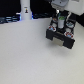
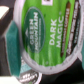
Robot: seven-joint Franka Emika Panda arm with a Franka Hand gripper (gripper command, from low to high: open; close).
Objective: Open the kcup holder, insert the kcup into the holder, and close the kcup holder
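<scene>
The black kcup holder point(image 1: 60, 36) stands on the white table at the exterior view's upper right. Its pull-out tray of round slots faces up and a pale handle point(image 1: 61, 43) shows on its front. My gripper point(image 1: 59, 17) hangs right over the tray, shut on the kcup point(image 1: 59, 21), a small whitish cup with a green top. In the wrist view the kcup's green lid point(image 2: 45, 30), printed "Green Mountain Dark Magic", fills most of the picture. One finger pad shows at its left edge. I cannot tell if the kcup touches a slot.
Dark- and reddish-lidded cups point(image 1: 52, 23) point(image 1: 70, 25) sit in the tray slots around the kcup. Part of a whitish lid point(image 2: 76, 30) shows in the wrist view. A white bottle-like object point(image 1: 25, 11) stands at the table's back.
</scene>
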